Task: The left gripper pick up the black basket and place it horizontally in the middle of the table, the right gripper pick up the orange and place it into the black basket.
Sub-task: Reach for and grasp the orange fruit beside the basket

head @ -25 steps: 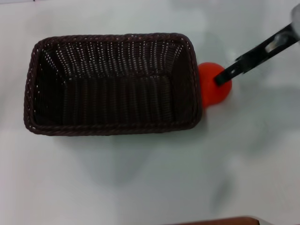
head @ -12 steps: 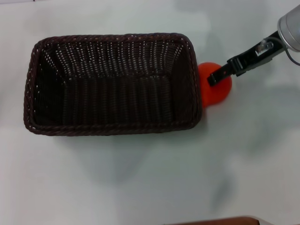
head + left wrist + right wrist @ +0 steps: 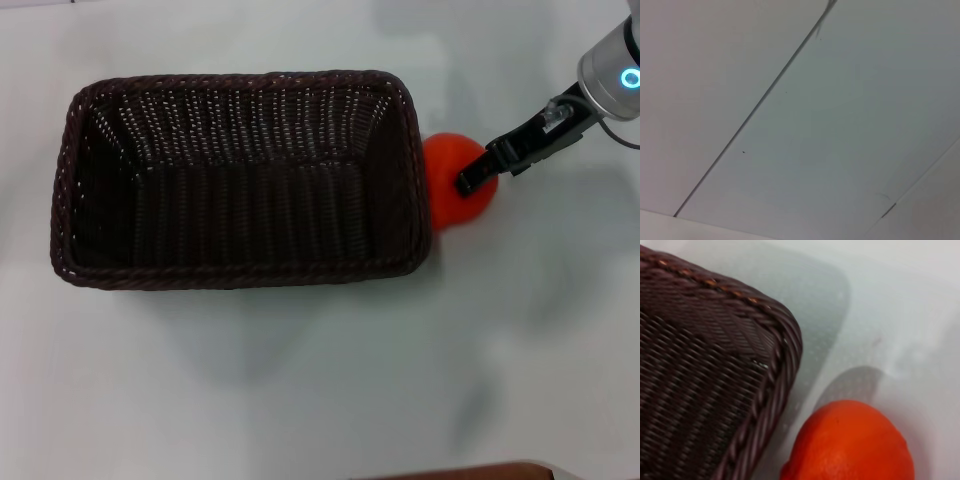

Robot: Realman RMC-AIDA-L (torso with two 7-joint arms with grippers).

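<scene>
The black basket [image 3: 240, 178] lies horizontally on the white table [image 3: 300, 380], empty, in the head view. The orange [image 3: 455, 190] rests on the table just beyond the basket's right end, close against its rim. My right gripper [image 3: 472, 180] reaches in from the upper right and its black tip is over the orange's right half. The right wrist view shows the basket's braided corner [image 3: 715, 370] and the orange [image 3: 852, 442] close below. My left gripper is out of view; the left wrist view shows only bare pale surface.
A brown edge [image 3: 470, 472] shows at the bottom of the head view. Open table lies in front of the basket and to the right of the orange.
My right arm has shifted a little: the tip came down over the orange, moving only slightly sideways. The basket and the orange have not moved.
</scene>
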